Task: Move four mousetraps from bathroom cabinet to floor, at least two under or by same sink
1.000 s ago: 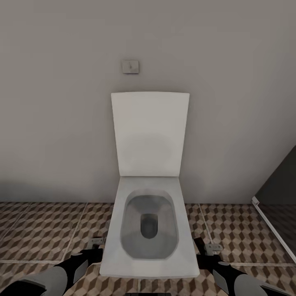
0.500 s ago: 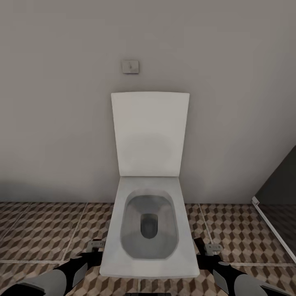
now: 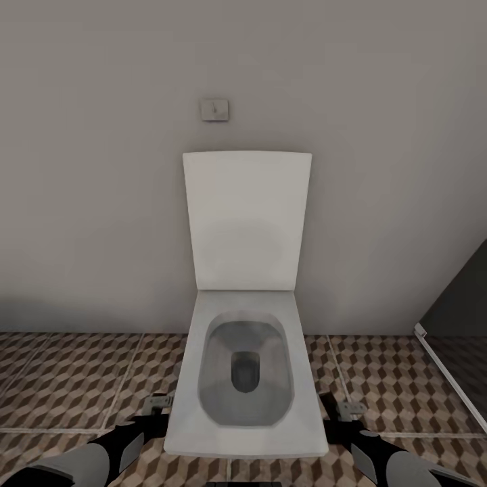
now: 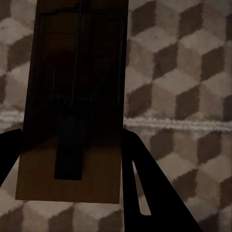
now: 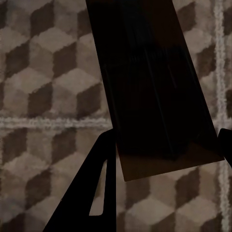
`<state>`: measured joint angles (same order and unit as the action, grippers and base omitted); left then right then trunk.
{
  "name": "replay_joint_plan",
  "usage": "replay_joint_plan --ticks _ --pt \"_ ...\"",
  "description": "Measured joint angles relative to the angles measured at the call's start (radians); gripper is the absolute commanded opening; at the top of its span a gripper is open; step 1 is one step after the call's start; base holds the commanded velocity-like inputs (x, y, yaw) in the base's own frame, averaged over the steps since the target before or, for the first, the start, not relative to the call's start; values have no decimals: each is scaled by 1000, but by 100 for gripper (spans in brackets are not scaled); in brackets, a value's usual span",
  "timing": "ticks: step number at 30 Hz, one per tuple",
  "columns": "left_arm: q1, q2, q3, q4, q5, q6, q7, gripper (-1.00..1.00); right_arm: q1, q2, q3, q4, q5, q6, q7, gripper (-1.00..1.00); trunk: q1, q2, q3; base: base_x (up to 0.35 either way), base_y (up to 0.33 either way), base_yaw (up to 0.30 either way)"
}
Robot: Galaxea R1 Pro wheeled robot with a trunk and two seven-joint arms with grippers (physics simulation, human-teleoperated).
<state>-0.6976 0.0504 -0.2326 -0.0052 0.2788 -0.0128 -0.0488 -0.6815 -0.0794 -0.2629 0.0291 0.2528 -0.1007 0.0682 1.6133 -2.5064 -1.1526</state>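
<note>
Mousetraps ride in both grippers here, one apiece. In the left wrist view a wooden mousetrap [image 4: 72,106] with its wire spring and dark trigger plate sits between the two black fingers [image 4: 145,193], which press its long edges; the left gripper [image 4: 72,159] is clenched on it. The right wrist view gives the same picture in shadow: a darker mousetrap [image 5: 154,92] pinched between the right gripper's [image 5: 166,154] fingers [image 5: 92,198], so that one is also grasping its load. Each trap is carried flat, face toward the camera, above the bathroom floor [image 4: 188,72] and its cube-printed tiles, probably so it can be lowered level and let go without tipping.

From the head view the robot faces a white toilet [image 3: 245,379] at twelve o'clock, lid [image 3: 247,220] raised against the grey wall, a small flush plate [image 3: 214,109] above it. The left gripper [image 3: 157,404] hangs at about seven o'clock of the bowl and the right gripper [image 3: 350,410] at about five o'clock, both low over the tiles, straddling the toilet. A dark panel with a pale edge [image 3: 446,372] stands at three o'clock.

The traps are off the floor, not yet set down. Cabinet and sink are elsewhere, so the spot beside a sink has yet to be reached, in my judgement.
</note>
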Motion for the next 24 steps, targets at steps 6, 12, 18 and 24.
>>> replay_joint_plan --ticks 6,12,18,24 --pt "0 0 0 0 -1 0 0 -100 0 -2 1 0 0 36 6 -100 0 0 0 0 0 0" --pt "0 0 0 0 -1 0 0 -100 7 -3 1 0 0 42 7 -100 0 0 0 0 0 0" --pt "0 0 0 0 -1 0 0 -100 31 -3 2 0 0 39 6 -100 0 0 0 0 0 0" --pt "0 0 0 0 0 0 0 -100 35 -3 2 0 0 41 7 -100 0 0 0 0 0 0"
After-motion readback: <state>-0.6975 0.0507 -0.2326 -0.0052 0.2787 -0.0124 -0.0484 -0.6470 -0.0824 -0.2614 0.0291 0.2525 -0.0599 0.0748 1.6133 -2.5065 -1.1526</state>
